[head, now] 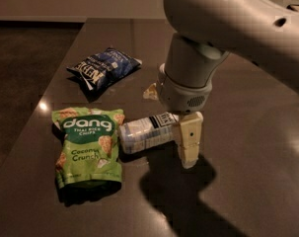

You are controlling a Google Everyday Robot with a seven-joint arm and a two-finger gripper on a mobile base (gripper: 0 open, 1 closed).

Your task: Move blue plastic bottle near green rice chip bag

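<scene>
blue plastic bottle point(143, 132) lies sideways on the tabletop point(257, 147), touching the green rice chip bag point(87, 144); gripper point(183, 141) at its cap end, fingers point(190, 138) open

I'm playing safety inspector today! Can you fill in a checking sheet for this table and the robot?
Surface: table, dark and glossy, with light glints.
Job's things: bottle lying on its side, base end right beside the green bag, seemingly touching it; the bag lies flat.
Clutter: blue bag, farther back on the table.
Grippers: pincer down at the bottle's cap end, under the white arm.
Cables: nothing seen.
Surroundings: dark floor left of the table.
</scene>
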